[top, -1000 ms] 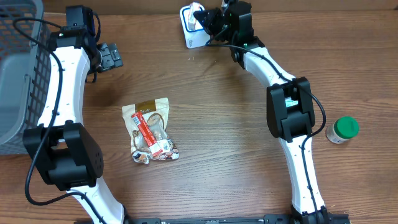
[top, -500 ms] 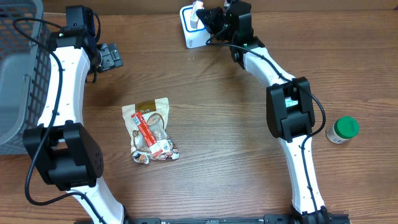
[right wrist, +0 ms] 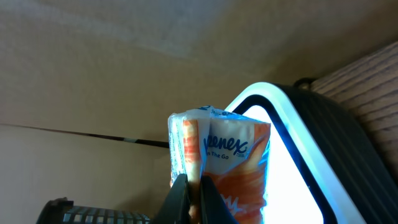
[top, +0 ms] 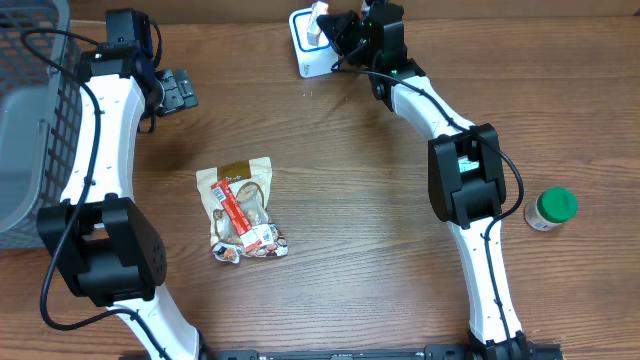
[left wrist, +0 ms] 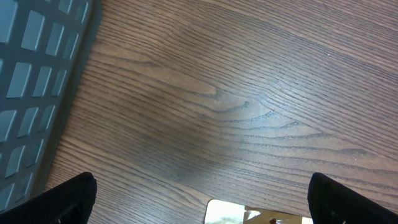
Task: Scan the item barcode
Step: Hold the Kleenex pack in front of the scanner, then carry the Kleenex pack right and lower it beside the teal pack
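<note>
An orange and white Kleenex tissue pack (right wrist: 221, 155) is pinched by its edge in my right gripper (right wrist: 194, 198), which is shut on it. The pack (top: 319, 22) hangs in front of the lit white scanner (top: 305, 55) at the table's far edge; its bright window (right wrist: 298, 168) glows right behind the pack. The right gripper (top: 335, 30) points left toward the scanner. No barcode shows on the pack. My left gripper (top: 178, 92) is open at the upper left, holding nothing; its dark fingertips (left wrist: 74, 194) stand wide apart over bare wood.
A snack packet (top: 242, 208) lies on the table left of centre; its top edge (left wrist: 249, 213) shows below the left gripper. A grey mesh basket (top: 25, 110) stands at the far left. A green-lidded jar (top: 551, 208) sits at the right.
The tissue pack in my right gripper has hardly moved in front of the scanner. The left arm has not moved.
</note>
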Controlling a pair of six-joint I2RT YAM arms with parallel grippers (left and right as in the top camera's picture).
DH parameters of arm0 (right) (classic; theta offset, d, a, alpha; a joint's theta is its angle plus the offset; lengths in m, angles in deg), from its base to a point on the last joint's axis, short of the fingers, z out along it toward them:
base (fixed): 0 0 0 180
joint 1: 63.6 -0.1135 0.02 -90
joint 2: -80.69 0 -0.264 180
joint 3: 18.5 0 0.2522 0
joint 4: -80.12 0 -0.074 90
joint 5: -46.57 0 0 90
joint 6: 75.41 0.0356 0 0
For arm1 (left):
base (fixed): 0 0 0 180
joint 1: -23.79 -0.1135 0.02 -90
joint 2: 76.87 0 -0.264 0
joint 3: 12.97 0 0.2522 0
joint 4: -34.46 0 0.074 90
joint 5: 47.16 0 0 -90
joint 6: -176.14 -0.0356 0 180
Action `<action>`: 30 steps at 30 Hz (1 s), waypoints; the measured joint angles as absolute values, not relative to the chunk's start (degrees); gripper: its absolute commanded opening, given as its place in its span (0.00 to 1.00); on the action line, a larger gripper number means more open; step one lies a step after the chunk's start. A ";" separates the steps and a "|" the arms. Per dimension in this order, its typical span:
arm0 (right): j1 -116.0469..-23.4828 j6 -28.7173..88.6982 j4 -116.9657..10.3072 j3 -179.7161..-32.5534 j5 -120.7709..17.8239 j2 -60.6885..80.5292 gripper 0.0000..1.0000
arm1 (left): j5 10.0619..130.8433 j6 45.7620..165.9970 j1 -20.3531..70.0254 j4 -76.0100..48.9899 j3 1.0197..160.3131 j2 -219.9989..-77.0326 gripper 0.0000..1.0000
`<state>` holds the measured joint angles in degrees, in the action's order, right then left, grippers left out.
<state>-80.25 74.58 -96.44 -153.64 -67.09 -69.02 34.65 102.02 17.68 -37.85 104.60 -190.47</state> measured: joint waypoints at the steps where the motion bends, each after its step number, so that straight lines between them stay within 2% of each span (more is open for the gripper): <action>1: -80.25 74.58 -96.44 -153.64 -67.37 -69.02 0.04 | 34.65 102.02 17.68 -37.85 104.60 -190.47 1.00; 11: -80.25 74.21 -88.81 -153.64 -71.70 -67.81 0.04 | 34.67 102.00 17.68 -37.85 104.60 -190.47 1.00; 18: -80.14 67.43 -72.99 -153.64 -74.83 -59.84 0.04 | 34.65 102.02 17.68 -37.87 104.60 -190.47 1.00; 26: -78.23 51.13 -40.93 -154.06 -81.41 -49.48 0.04 | 34.65 102.00 17.68 -37.87 104.60 -190.47 1.00; 30: -76.42 42.23 -22.81 -153.92 -77.91 -49.43 0.04 | 34.65 102.02 17.68 -37.85 104.60 -190.47 1.00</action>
<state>-76.42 42.23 -22.81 -153.92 -77.91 -49.43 34.65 102.02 17.68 -37.85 104.60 -190.47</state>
